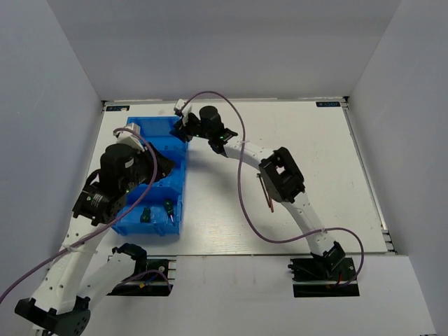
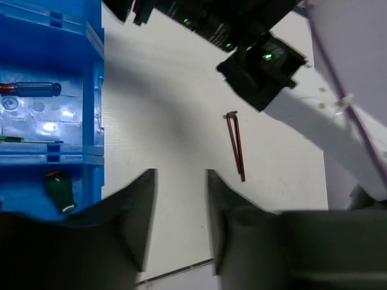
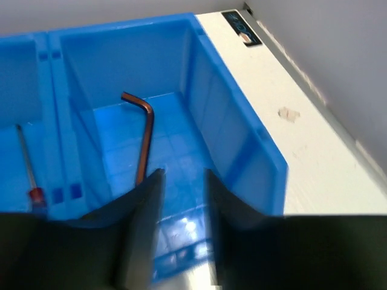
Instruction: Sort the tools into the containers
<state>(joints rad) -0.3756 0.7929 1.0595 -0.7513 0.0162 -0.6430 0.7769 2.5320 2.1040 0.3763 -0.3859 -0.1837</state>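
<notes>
The blue three-compartment bin [image 1: 159, 133] lies at the table's left. My right gripper [image 1: 184, 129] hangs open and empty over its far compartment, where one dark-red hex key [image 3: 144, 130] lies; the jaws [image 3: 183, 175] stand apart above the bin floor. A thin screwdriver [image 3: 27, 166] lies in the middle compartment. My left gripper [image 2: 181, 181] is open and empty over bare table just right of the bin [image 2: 91, 72]. Two hex keys [image 2: 237, 148] lie on the table beyond it, also in the top view [image 1: 266, 190]. A blue-handled screwdriver [image 2: 33, 89] and a green-handled one [image 2: 59, 192] lie in the bin.
Two green-handled screwdrivers [image 1: 146, 213] [image 1: 169, 208] sit in the bin's near compartment. The right arm's elbow [image 1: 281, 175] stands just beside the loose hex keys. Grey walls enclose the table on three sides.
</notes>
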